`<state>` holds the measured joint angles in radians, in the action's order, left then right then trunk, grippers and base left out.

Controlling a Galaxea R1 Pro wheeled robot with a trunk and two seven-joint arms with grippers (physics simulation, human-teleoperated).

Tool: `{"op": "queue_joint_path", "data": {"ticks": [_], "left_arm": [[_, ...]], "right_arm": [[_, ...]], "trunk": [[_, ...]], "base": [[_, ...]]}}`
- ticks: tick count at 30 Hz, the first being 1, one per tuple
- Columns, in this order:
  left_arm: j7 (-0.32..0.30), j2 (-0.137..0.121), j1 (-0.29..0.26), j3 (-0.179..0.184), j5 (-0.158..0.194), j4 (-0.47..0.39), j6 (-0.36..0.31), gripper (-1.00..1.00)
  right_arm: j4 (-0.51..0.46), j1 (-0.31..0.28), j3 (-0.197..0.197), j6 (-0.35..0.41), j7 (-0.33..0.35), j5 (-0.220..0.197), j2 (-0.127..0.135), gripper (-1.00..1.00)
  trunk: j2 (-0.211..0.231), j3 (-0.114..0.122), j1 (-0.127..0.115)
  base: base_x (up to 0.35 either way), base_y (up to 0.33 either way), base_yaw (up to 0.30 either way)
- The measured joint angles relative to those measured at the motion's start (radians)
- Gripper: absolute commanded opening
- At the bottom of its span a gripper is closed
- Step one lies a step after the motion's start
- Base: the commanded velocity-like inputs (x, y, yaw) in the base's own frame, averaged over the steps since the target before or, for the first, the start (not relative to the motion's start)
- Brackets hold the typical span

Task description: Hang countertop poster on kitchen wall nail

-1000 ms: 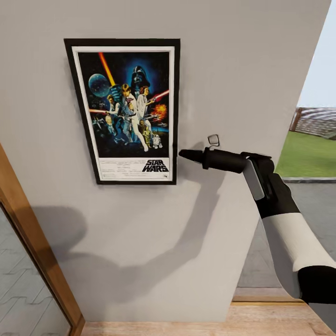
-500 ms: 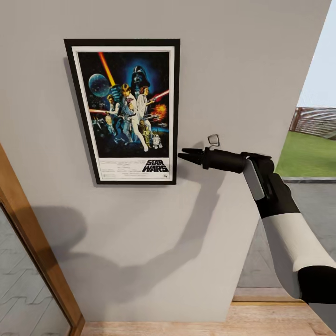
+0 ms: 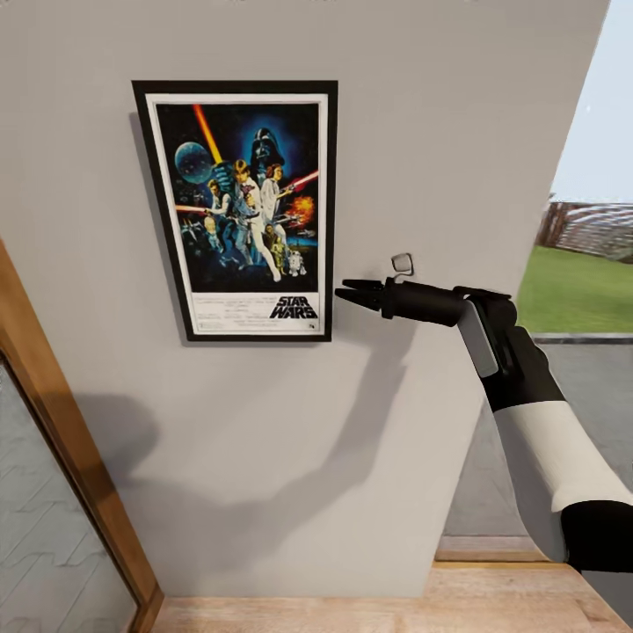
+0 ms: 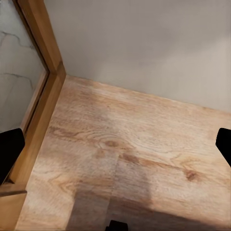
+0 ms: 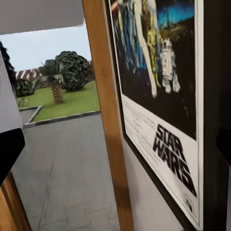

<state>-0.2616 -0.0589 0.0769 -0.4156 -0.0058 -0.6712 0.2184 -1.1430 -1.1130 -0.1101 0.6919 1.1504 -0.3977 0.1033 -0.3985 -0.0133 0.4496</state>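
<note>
The Star Wars poster [image 3: 242,211] hangs upright and flat against the pale grey wall [image 3: 440,132]. My right gripper [image 3: 345,291] is open just right of the poster's lower right corner, its tips a small gap from the black border and holding nothing. The right wrist view looks along the wall at the poster [image 5: 163,96] and its title, with the two fingers spread wide at the picture's sides. My left gripper [image 4: 115,149] is open and empty, hanging low over the wooden floor [image 4: 134,159]. No nail is visible; the kitchen countertop is out of view.
A wooden door frame [image 3: 61,440] with a glass pane slants up at the left of the wall. At the right the wall ends at an opening onto paving and grass [image 3: 571,308]. Wood flooring [image 3: 352,607] runs along the wall's foot.
My right gripper has gone from shut to open beside the poster's corner. The poster stays on the wall. The camera has shifted slightly, so the whole picture has moved.
</note>
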Motion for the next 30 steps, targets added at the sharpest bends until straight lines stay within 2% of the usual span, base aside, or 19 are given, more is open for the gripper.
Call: {"op": "queue_joint_path", "data": {"ticks": [11,24,26,27,30], "left_arm": [[0.000,0.000,0.000,0.000,-0.001,0.000,0.000,1.00],[0.000,0.000,0.000,-0.001,0.000,0.000,0.000,1.00],[0.000,0.000,0.000,-0.001,0.000,0.000,0.000,1.00],[0.000,0.000,0.000,-0.001,0.000,0.000,0.000,1.00],[0.000,0.000,0.000,-0.001,0.000,0.000,0.000,1.00]], "right_arm": [[-0.001,0.001,0.024,-0.001,0.001,0.000,0.000,1.00],[-0.002,0.003,0.026,-0.002,0.005,-0.001,0.000,1.00],[-0.002,0.003,0.026,-0.003,0.015,-0.002,0.000,1.00],[-0.002,0.004,0.026,-0.005,0.050,0.000,0.000,1.00],[-0.002,0.012,0.027,-0.007,0.079,0.001,0.004,1.00]], "trunk": [[0.000,0.000,0.000],[0.000,0.000,0.000],[0.000,0.000,0.000],[0.000,0.000,0.000],[0.000,0.000,0.000]], "base": [[-0.128,-0.019,0.000],[-0.082,-0.004,0.000],[-0.175,0.000,0.000],[-0.160,0.000,0.000],[-0.083,0.000,0.000]]}}
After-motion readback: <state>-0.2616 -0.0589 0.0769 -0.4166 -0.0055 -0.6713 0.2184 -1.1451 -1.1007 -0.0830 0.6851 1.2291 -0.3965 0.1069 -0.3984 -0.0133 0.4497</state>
